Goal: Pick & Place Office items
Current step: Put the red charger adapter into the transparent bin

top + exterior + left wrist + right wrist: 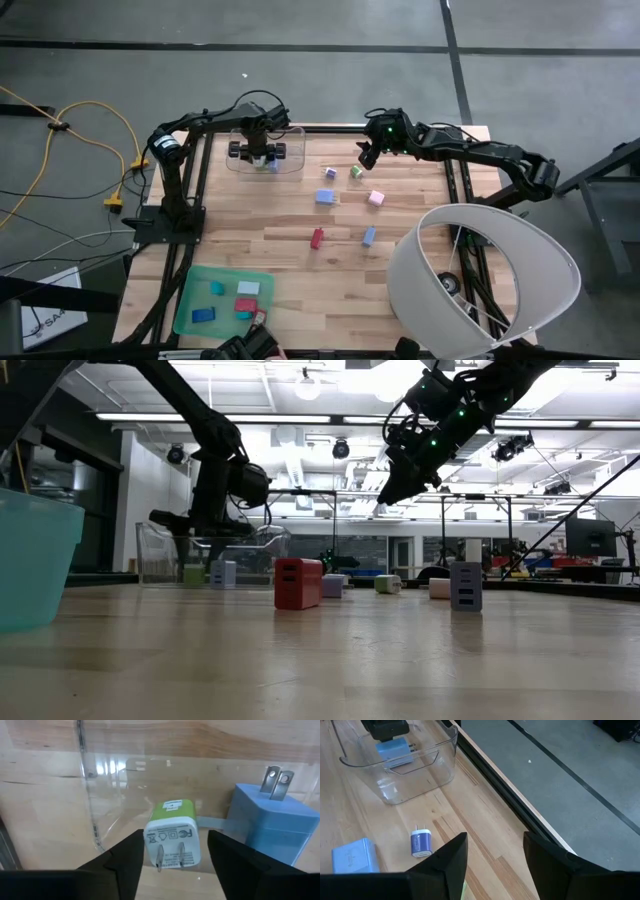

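Note:
My left gripper [262,155] points down into the clear bin [292,165] at the table's far left. It is open, with a green-and-white plug block [171,837] between its fingers. That block stands on the bin floor with its prongs up, next to a blue plug block [272,822]. My right gripper [366,157] hangs open over the far middle of the table with nothing between its fingers [455,860]. Below it lie a small blue-purple block [421,843] and a light blue block [352,856]. A green block [356,172], a pink block [376,198], a red block [317,237] and a grey-blue block [369,236] lie loose on the table.
A flat green tray [195,285] with several small blocks sits at the near left. A large white lampshade-like drum [480,280] stands over the near right corner. Bare wood lies between the loose blocks and the tray.

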`<state>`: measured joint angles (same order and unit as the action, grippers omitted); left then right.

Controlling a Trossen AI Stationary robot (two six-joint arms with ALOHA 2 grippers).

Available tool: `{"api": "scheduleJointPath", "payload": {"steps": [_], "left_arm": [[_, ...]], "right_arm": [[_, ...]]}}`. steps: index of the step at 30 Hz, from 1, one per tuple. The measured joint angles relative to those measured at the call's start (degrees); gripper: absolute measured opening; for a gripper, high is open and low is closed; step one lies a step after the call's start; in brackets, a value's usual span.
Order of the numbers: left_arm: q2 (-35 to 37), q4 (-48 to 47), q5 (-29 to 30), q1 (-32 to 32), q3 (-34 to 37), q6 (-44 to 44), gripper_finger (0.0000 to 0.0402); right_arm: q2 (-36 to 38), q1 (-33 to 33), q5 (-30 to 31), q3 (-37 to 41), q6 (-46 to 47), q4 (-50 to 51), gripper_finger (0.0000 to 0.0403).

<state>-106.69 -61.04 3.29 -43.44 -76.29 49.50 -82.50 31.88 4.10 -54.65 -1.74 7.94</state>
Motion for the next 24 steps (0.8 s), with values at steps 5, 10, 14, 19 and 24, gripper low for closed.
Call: {"api": "scheduleJointPath", "payload": {"steps": [5, 10, 14, 19, 24], "left_arm": [[0.0, -0.1, 0.0, 0.0, 0.0, -0.1, 0.0236], [0.0, -0.3, 0.0, 0.0, 0.0, -0.1, 0.0239], [0.0, -0.5, 0.0, 0.0, 0.0, -0.1, 0.0239], [0.3, -0.9, 0.0, -0.2, 0.0, -0.1, 0.0239], [2.4, -3.3, -0.1, -1.1, -0.1, -0.1, 0.0239]], "right_arm": [[0.0, 0.0, 0.0, 0.0, 0.0, 0.0, 0.0180], [0.0, 0.0, 0.0, 0.0, 0.0, 0.0, 0.0180], [0.0, 0.0, 0.0, 0.0, 0.0, 0.0, 0.0180], [0.0, 0.0, 0.0, 0.0, 0.0, 0.0, 0.0180], [0.0, 0.0, 0.0, 0.0, 0.0, 0.0, 0.0180]]}}
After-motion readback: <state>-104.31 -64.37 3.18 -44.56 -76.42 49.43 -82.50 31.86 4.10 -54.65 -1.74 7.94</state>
